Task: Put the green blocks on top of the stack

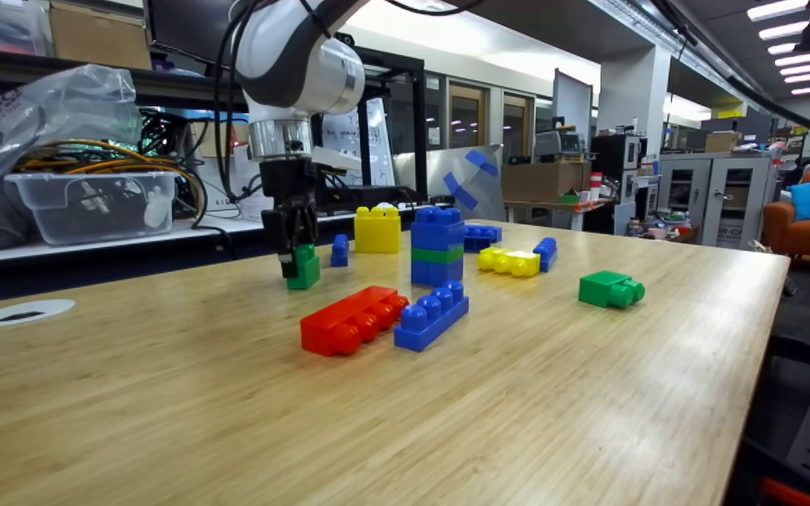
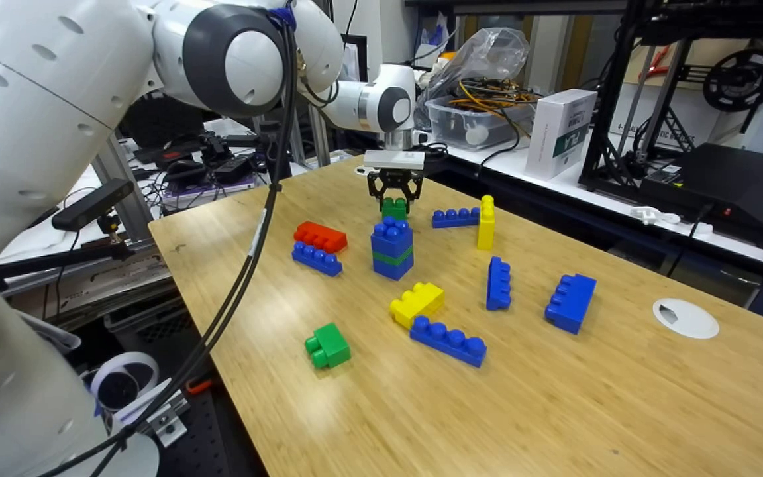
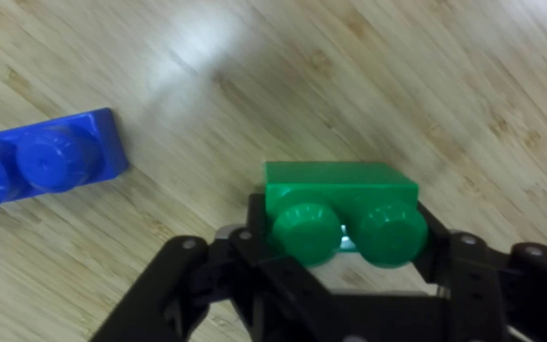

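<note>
Both placements appear to remain, as the pincer grasps an upright green brick apart from the blue-topped stack, while a second green brick lies on its side, untouched, on the tabletop

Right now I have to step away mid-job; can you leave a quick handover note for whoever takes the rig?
Gripper: shut on a green block, one side against each end; its studs point up and it seems to rest on the table.
Stack: upright, blue over green over blue, top studs bare.
Other green block: lying on its side on the table, apart from the stack, not gripped.
Done: one green block gripped; neither is on top yet.
Left: lift it, set it on the stack, then fetch the other, which will probably need turning studs up.
</note>
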Controlling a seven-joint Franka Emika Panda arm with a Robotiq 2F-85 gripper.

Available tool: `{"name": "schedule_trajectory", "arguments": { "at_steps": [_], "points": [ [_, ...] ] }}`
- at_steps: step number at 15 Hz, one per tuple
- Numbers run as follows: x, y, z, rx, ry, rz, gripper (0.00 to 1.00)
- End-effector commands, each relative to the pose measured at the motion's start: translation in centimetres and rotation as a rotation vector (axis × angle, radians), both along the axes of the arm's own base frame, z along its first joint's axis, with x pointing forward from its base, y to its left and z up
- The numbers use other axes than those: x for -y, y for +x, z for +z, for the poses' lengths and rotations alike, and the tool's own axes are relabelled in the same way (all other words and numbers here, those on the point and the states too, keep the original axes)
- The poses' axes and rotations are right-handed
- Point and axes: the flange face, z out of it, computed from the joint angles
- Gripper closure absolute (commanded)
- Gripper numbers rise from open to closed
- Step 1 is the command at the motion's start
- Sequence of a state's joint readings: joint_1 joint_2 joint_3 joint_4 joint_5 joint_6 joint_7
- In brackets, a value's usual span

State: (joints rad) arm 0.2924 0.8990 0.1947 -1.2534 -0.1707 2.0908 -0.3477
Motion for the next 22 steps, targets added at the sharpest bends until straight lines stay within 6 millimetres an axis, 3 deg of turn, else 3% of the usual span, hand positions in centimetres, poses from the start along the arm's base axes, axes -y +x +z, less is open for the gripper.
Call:
{"name": "schedule_trajectory", "arguments": {
  "at_steps": [1,4,9,12,15,22],
  "points": [
    [-0.6,-0.1,1.2,0.019,-0.006,0.027,0.55],
    [-1.6,-1.0,5.1,0.022,-0.008,0.012,0.55],
    [-3.0,-4.2,19.0,0.125,-0.011,-0.102,0.55],
    [-2.5,-6.2,24.4,0.165,-0.021,-0.184,0.55],
    [-0.4,-7.0,26.3,0.161,-0.022,-0.296,0.55],
    [6.4,-6.0,24.5,0.115,-0.045,-0.424,0.55]
  ]
}}
